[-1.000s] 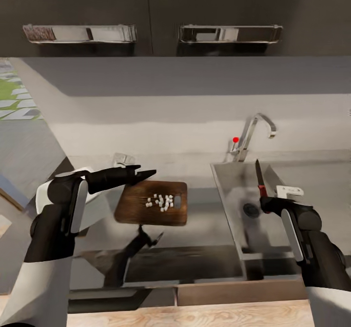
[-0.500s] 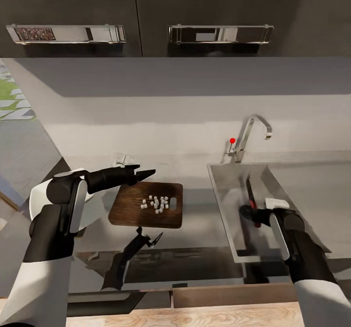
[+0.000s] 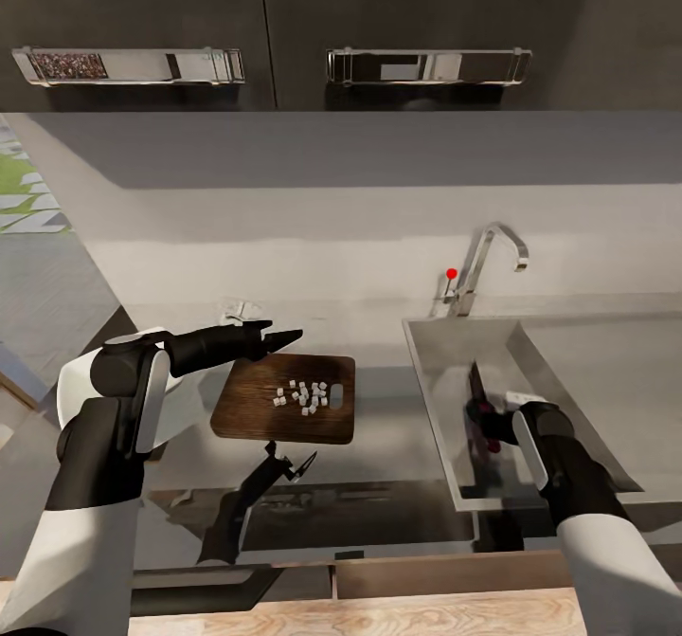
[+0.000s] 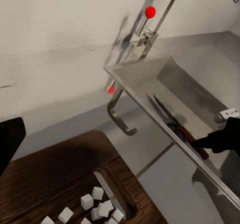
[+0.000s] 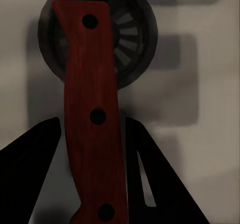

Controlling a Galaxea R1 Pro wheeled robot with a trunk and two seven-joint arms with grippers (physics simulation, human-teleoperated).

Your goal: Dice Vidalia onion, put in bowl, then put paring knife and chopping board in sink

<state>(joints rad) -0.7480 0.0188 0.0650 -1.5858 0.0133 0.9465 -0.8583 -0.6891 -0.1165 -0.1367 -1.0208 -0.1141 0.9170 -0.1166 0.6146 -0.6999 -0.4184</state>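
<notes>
Now I'm on the knife-into-sink step. My right tool (image 3: 493,425), lower right of the head frame, is down inside the sink (image 3: 431,361), fingers clamped on the knife's (image 3: 476,391) red handle, blade pointing toward the faucet (image 3: 478,271). In the right wrist frame the handle (image 5: 92,119) lies over the drain (image 5: 132,44). The dice (image 3: 303,395) sit on the board (image 3: 242,413), centre frame, not yet bowled. Left tool (image 3: 282,337) hovers at the board's upper left corner, fingers apart. Next I'd judge: release the knife, lift clear.
</notes>
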